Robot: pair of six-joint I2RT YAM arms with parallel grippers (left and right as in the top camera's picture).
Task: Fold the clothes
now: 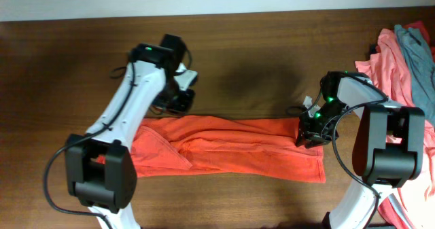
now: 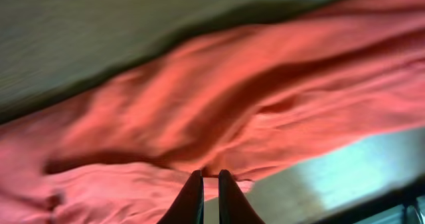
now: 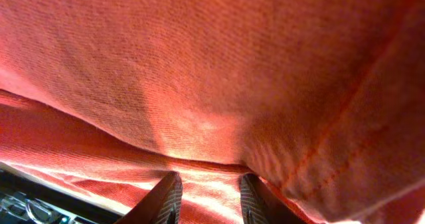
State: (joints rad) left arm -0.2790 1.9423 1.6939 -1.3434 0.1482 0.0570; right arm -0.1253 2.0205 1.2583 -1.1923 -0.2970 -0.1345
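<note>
The orange-red T-shirt (image 1: 231, 147) lies as a long folded strip across the middle of the brown table; no chest print shows. My left gripper (image 1: 178, 100) is just behind the strip's far left edge. In the blurred left wrist view its fingers (image 2: 210, 177) are nearly together with nothing visibly between them, their tips at the shirt (image 2: 219, 111). My right gripper (image 1: 309, 132) is down on the strip's right end. Its fingers (image 3: 209, 184) are apart, with the shirt's fabric (image 3: 212, 71) filling the view around and between them.
A pile of salmon-pink shirts (image 1: 391, 59) and a grey garment (image 1: 418, 56) lies at the far right edge, with more pink fabric (image 1: 414, 202) by the right arm's base. Bare table wood (image 1: 258, 52) stretches behind the shirt.
</note>
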